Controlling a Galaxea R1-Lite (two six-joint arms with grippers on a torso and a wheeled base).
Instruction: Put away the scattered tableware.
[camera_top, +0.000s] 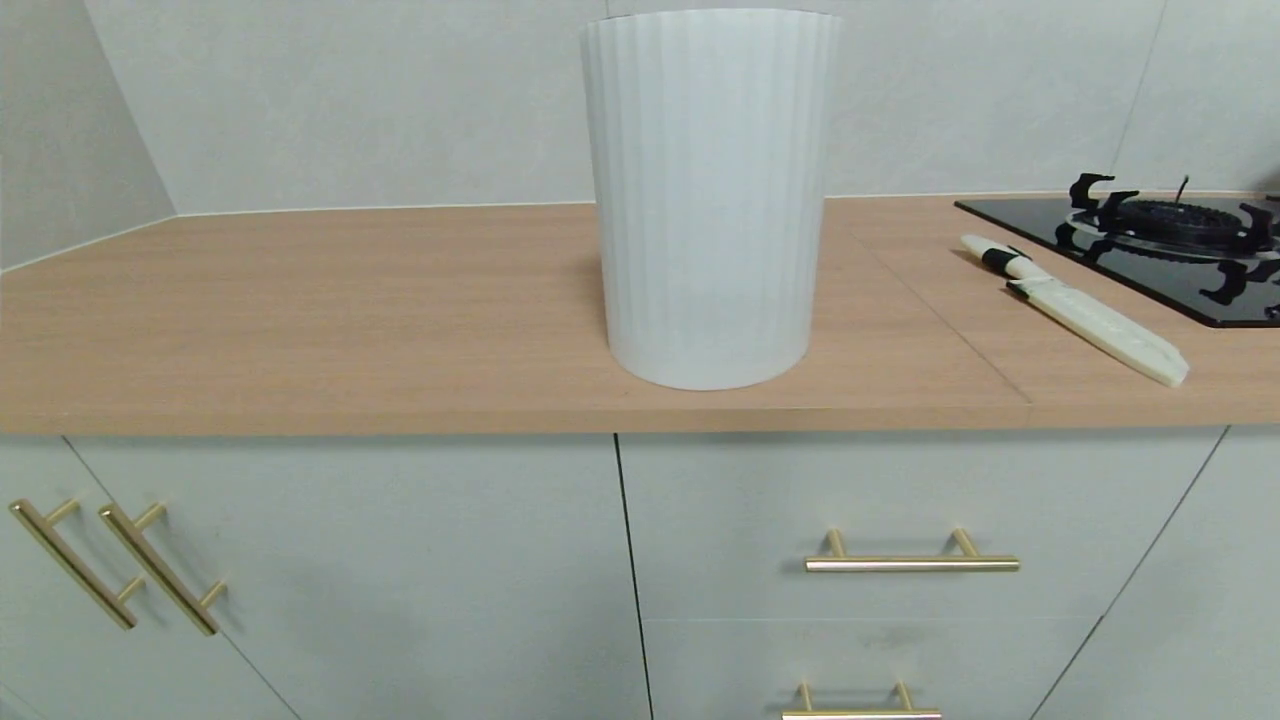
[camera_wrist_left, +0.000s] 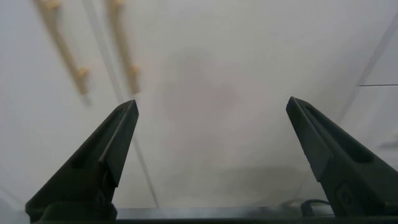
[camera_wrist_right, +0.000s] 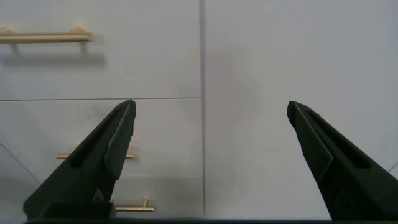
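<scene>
A tall white ribbed container (camera_top: 708, 195) stands upright near the front edge of the wooden countertop (camera_top: 300, 310). A white knife (camera_top: 1075, 307) with a black band on its handle lies flat on the counter to the right, beside the stove. My left gripper (camera_wrist_left: 211, 109) is open with nothing between its fingers, facing white cabinet doors with gold handles. My right gripper (camera_wrist_right: 211, 112) is also open and empty, facing the white drawer fronts.
A black gas stove (camera_top: 1170, 240) sits at the counter's far right. Below the counter are white cabinet doors with gold handles (camera_top: 115, 570) and drawers with gold bar handles (camera_top: 912, 562). A tiled wall backs the counter.
</scene>
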